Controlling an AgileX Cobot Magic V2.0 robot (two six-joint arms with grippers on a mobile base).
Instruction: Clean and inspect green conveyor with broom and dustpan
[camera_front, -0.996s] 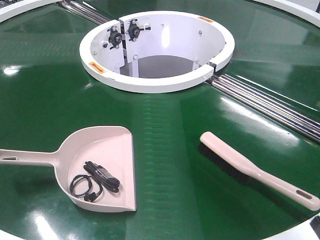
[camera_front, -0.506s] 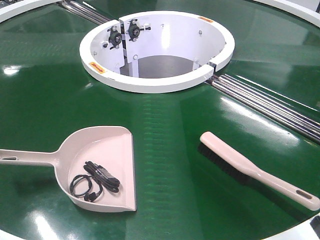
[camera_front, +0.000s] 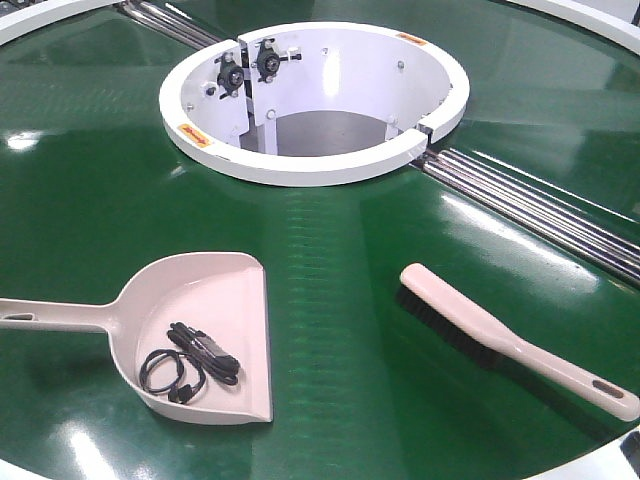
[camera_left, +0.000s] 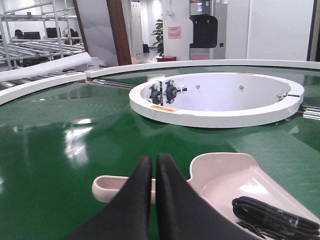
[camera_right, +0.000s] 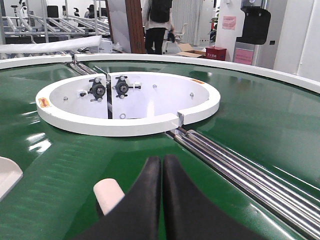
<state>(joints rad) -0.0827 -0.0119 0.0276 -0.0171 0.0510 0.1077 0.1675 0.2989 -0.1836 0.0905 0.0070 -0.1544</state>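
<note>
The green conveyor (camera_front: 330, 260) fills the front view, with its white ring rim (camera_front: 300, 165) at centre and steel rods (camera_front: 540, 210) running off to the right. The dustpan (camera_front: 200, 330) lies at the front left, handle pointing left, with a black coiled cable (camera_front: 190, 365) inside. The broom (camera_front: 500, 335) lies at the front right, bristles down. My left gripper (camera_left: 154, 161) is shut and empty short of the dustpan handle (camera_left: 112, 186). My right gripper (camera_right: 161, 162) is shut and empty short of the broom's head end (camera_right: 109, 194). Neither gripper shows in the front view.
The ring's inner wall carries two black bearing mounts (camera_front: 250, 68). A white outer rim (camera_left: 45, 82) bounds the belt. Beyond it stand racks (camera_left: 30, 30), a person (camera_right: 159, 22) and a red box (camera_right: 216, 52).
</note>
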